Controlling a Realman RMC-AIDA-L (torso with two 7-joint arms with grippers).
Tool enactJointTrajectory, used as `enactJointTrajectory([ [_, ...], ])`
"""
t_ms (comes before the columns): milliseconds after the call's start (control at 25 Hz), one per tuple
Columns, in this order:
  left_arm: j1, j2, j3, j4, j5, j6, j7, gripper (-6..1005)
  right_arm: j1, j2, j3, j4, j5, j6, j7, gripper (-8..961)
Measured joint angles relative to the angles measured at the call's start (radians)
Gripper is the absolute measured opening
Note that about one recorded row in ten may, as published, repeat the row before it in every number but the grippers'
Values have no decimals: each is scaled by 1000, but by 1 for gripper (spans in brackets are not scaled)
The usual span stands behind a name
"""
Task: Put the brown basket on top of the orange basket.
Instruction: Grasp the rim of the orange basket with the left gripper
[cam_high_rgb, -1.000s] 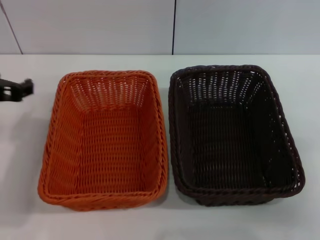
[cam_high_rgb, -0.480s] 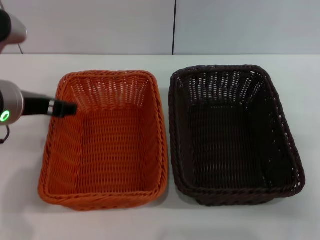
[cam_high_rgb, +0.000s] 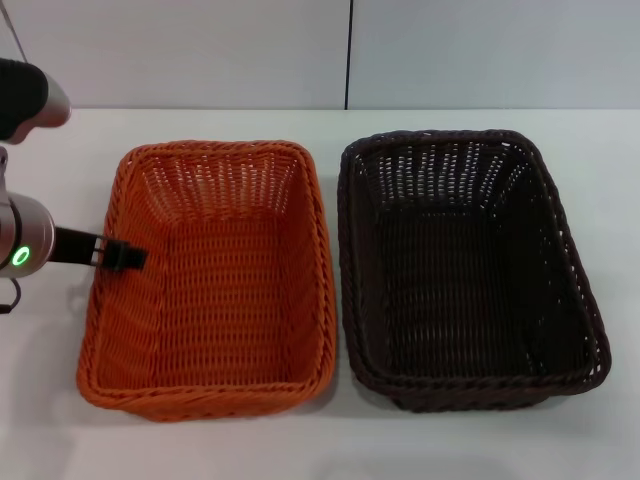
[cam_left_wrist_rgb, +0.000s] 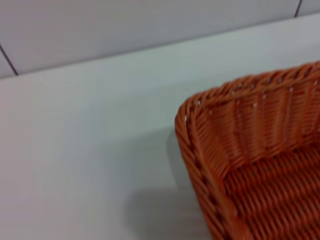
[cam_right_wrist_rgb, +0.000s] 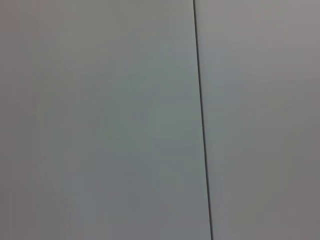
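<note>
The white table (cam_high_rgb: 330, 440) carries the orange basket (cam_high_rgb: 215, 390) on the left and the brown basket (cam_high_rgb: 470, 385) just beside it, their long rims close, perhaps not quite touching.

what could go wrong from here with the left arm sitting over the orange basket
1. The left gripper is at the left rim of the orange basket, not at the brown basket it should lift. It may grab the wrong basket.
2. Pushing on that rim could slide the orange basket into the brown one, since their long sides nearly touch.
3. The right gripper is out of view, so the brown basket has no visible support for lifting.
</note>
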Motion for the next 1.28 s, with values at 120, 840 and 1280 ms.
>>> enactJointTrajectory([
  [120, -21, 1, -13, 53, 0, 0, 4, 687, 3, 0, 0, 1, 0, -2, 0, 615],
  [840, -131, 2, -27, 196, 0, -62, 68, 471, 4, -1, -1, 1, 0, -5, 0, 615],
  [1280, -115, 1, -22, 135, 1, -49, 120, 313, -1, 1, -2, 11, 0, 2, 0, 616],
])
